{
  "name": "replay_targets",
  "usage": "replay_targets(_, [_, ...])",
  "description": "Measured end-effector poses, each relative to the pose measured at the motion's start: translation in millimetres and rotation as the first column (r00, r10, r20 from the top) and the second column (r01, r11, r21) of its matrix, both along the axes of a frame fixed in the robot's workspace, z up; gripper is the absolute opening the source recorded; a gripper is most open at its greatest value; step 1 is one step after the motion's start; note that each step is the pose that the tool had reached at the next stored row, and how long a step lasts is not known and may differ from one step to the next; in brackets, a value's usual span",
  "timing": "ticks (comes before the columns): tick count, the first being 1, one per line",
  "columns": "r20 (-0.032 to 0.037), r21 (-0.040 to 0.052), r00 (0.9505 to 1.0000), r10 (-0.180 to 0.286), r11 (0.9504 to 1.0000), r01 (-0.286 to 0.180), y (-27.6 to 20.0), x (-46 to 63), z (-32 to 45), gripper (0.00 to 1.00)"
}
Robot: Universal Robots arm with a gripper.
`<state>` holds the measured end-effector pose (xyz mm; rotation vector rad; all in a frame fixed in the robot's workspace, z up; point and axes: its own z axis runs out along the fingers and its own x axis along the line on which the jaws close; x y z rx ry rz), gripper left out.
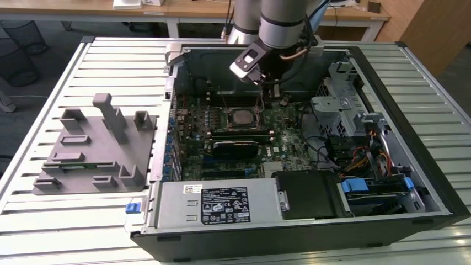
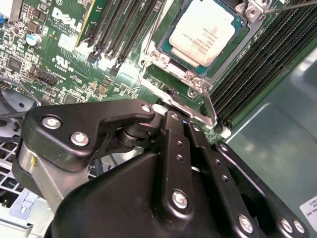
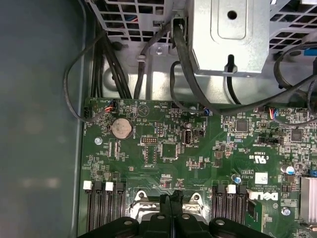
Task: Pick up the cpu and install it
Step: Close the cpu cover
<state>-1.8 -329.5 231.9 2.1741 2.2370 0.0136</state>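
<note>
- The cpu was a flat square chip with a matte silvery lid and a thin dark rim. It lay flat in its socket on the green motherboard.
- The socket had a shiny stamped-metal frame with screw heads at the corners, and rows of long black memory slots ran along both sides.
- The claw was all chunky black links with bright screws. Its two fingertips were pinched tight together, with nothing between them that I could see.
- Those tips hung right at the edge of the socket frame, near the cpu but not touching it.
- In the first wrist view, the claw was at that same frame.
- All of this sat inside an open black tower case on a ribbed metal table.
</note>
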Motion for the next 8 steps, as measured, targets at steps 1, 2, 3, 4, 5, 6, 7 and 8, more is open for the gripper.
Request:
replay_targets(1, [0.0,0.0001,1.0,0.0,1.0,0.0,0.0,-0.3,-0.7,0.11])
replay_targets(2, [0.0,0.0,1.0,0.0,1.0,0.0,0.0,-0.6,-1.3,0.11])
replay_targets(3, [0.0,0.0,1.0,0.0,1.0,0.0,0.0,-0.9,-2.0,0.11])
replay_targets(4, [0.0,0.0,1.0,0.0,1.0,0.0,0.0,-1.4,-2.6,0.11])
replay_targets(5, [0.0001,0.0,1.0,0.0,1.0,0.0,0.0,-2.0,-3.1,0.11])
replay_targets(6, [0.0001,0.0001,1.0,0.0,1.0,0.0,0.0,-2.8,-3.6,0.11])
replay_targets(7, [0.0,0.0,1.0,0.0,1.0,0.0,0.0,-3.8,-3.9,0.11])
replay_targets(8, [0.0,0.0,1.0,0.0,1.0,0.0,0.0,-4.8,-4.4,0.11])
